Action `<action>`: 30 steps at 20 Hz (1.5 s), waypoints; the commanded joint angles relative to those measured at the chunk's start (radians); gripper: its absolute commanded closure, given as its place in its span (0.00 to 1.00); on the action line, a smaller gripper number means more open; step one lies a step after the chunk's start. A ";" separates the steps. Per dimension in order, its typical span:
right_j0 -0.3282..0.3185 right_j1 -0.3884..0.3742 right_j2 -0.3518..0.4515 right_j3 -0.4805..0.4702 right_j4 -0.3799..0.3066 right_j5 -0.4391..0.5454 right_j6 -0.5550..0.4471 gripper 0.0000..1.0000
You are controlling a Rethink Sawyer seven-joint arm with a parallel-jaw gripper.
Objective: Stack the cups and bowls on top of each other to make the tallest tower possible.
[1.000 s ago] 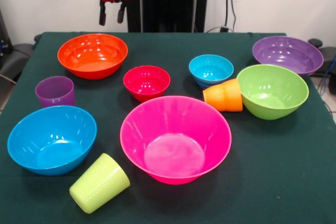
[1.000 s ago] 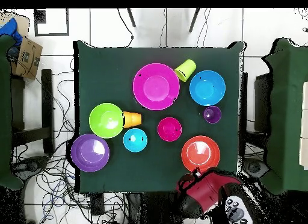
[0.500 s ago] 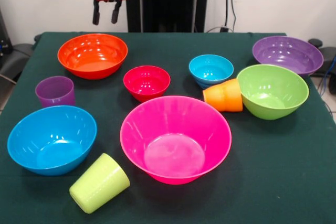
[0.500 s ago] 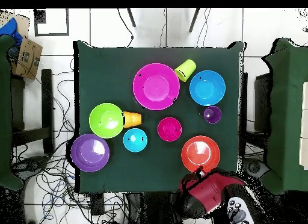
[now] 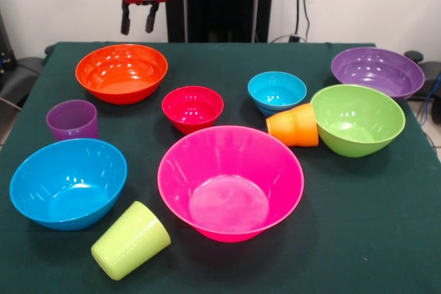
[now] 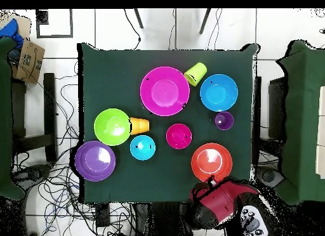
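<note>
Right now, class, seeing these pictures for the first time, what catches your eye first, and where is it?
The big pink bowl stands out first, upright at the front middle of the green table. The other bowls and cups lie scattered round it, none stacked; the lime green cup lies on its side beside it. The gripper hangs open above the orange bowl.

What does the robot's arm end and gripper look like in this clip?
The gripper has a glossy red rounded housing under a black cylindrical wrist, with two short dark fingers hanging below. From overhead, the arm shows as a red and black bulk with a grey end.
</note>
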 commanded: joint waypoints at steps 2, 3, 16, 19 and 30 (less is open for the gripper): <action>0.016 0.112 0.033 -0.095 0.000 -0.090 0.111 0.00; 0.015 0.115 0.035 -0.096 0.004 -0.090 0.109 0.00; 0.035 0.161 0.003 -0.129 0.006 -0.137 0.109 0.00; 0.040 0.166 -0.007 -0.136 0.006 -0.148 0.106 0.00; 0.075 0.231 -0.066 -0.184 0.013 -0.232 0.120 0.00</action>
